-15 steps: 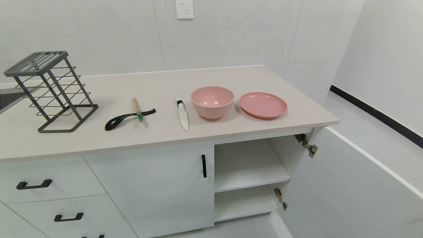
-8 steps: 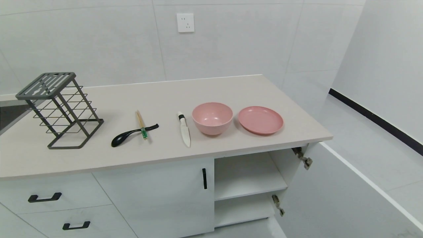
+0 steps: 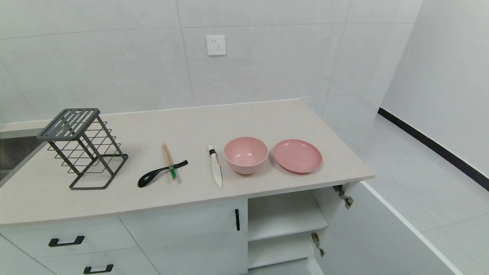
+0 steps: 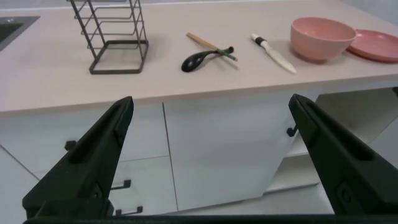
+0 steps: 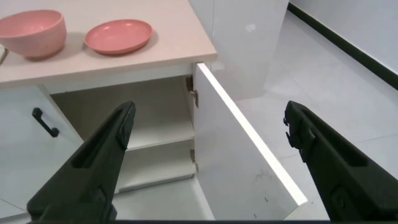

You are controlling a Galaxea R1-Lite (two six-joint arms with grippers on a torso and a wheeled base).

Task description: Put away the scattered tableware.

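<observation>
Looks like the very start of the job. Nothing is picked up yet and all the tableware is lying on the counter. The pink bowl sits near the front edge, with the pink plate just beside it at 3 o'clock and the knife just beside it at 9 o'clock. Further toward 9 o'clock is the black spoon, with the chopsticks lying across its handle, and past that the wire rack stands upright.

Below the bowl and plate, at 6 o'clock, the cupboard door hangs open and a bare shelf shows.

Both arms sit in front of the cabinet, above counter height and well apart from every item. The left gripper has its fingers spread wide and faces the closed door and drawers. The right gripper is just as wide and holds nothing — it's looking into the open cupboard.

Best guess for the next move: reach an arm forward over the counter and line it up over one piece. The right arm is nearest the plate and bowl, which probably belong on that shelf.
</observation>
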